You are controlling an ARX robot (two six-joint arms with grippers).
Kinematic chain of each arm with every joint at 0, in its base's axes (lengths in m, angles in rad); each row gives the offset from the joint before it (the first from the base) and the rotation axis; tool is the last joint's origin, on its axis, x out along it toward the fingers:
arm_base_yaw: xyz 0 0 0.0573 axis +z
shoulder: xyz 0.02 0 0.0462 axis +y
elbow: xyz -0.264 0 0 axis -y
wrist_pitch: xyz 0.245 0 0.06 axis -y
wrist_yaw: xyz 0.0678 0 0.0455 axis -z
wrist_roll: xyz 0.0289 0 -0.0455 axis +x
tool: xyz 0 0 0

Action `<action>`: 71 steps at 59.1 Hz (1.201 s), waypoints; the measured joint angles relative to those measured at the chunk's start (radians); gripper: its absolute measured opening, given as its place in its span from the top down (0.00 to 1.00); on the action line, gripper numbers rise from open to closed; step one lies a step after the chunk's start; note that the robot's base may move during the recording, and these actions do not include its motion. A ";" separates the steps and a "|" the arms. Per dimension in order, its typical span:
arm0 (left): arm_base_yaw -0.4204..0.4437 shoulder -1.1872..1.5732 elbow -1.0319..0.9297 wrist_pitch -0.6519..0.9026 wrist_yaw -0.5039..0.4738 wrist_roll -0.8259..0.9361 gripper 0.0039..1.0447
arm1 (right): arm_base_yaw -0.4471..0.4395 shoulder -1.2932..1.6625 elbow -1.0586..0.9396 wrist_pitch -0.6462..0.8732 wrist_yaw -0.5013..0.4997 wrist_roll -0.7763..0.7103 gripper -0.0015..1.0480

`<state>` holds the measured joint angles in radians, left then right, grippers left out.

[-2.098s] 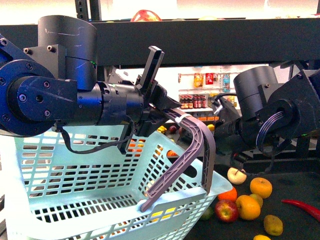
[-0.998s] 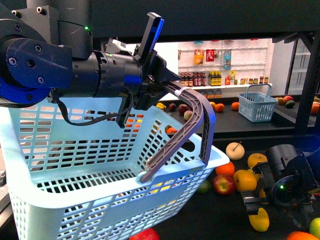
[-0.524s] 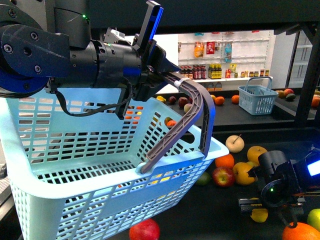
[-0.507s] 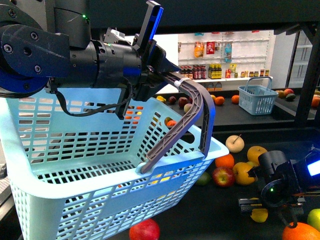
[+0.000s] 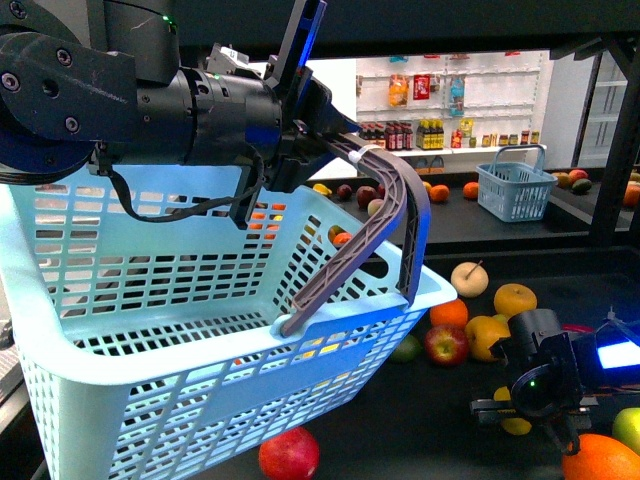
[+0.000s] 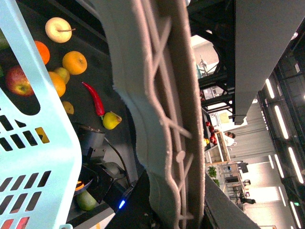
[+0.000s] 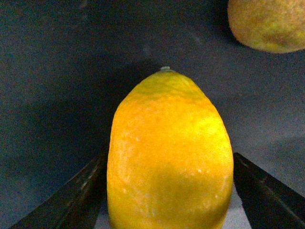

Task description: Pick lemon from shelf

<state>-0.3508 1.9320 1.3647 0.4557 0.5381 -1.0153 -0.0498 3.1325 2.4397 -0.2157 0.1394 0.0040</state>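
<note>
The shelf's [image 5: 430,420] black tier carried loose fruit. Toward the back lay a pale yellow apple [image 5: 469,278], stem up. Just in front of it sat a cluster: an orange [image 5: 515,298], a smaller orange [image 5: 449,313], a red apple [image 5: 445,343] and a yellow-orange fruit [image 5: 487,335]. A red chili [image 6: 95,98] lay nearby. The lemon [image 7: 169,152] rested on the dark surface, nearer the front. By the front edge lay a second red apple [image 5: 289,455]. At the right end were a large orange [image 5: 600,470] and a green apple [image 5: 628,428].
</note>
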 joint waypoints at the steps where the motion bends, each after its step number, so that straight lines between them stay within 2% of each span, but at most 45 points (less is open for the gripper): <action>1: 0.000 0.000 0.000 0.000 0.000 0.000 0.90 | 0.000 0.002 0.004 -0.002 0.000 0.000 0.30; 10: 0.000 0.000 0.000 0.000 0.000 0.000 0.90 | 0.000 0.013 0.029 -0.008 0.000 0.000 0.50; 15: 0.000 0.000 0.000 0.000 0.000 0.000 0.90 | -0.002 0.007 0.011 0.003 -0.002 0.000 0.55; 24: 0.000 0.000 0.000 0.000 0.000 0.000 0.90 | -0.008 -0.074 -0.126 0.072 -0.018 -0.001 0.56; 33: 0.000 0.000 0.000 0.000 0.000 0.000 0.90 | -0.026 -0.251 -0.359 0.205 -0.048 -0.018 0.57; 43: 0.000 0.000 0.000 0.000 0.000 0.000 0.90 | -0.053 -0.552 -0.616 0.319 -0.138 0.005 0.57; 52: 0.000 0.000 0.000 0.000 0.000 0.000 0.90 | -0.060 -0.800 -0.765 0.343 -0.240 0.095 0.57; 61: 0.000 0.000 0.000 0.000 0.000 0.000 0.90 | -0.011 -0.989 -0.828 0.338 -0.364 0.238 0.57; 71: 0.000 0.000 0.000 0.000 0.000 0.000 0.90 | 0.087 -1.057 -0.852 0.351 -0.433 0.360 0.57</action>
<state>-0.3508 1.9320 1.3647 0.4557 0.5381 -1.0153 0.0368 2.0758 1.5879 0.1349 -0.2932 0.3637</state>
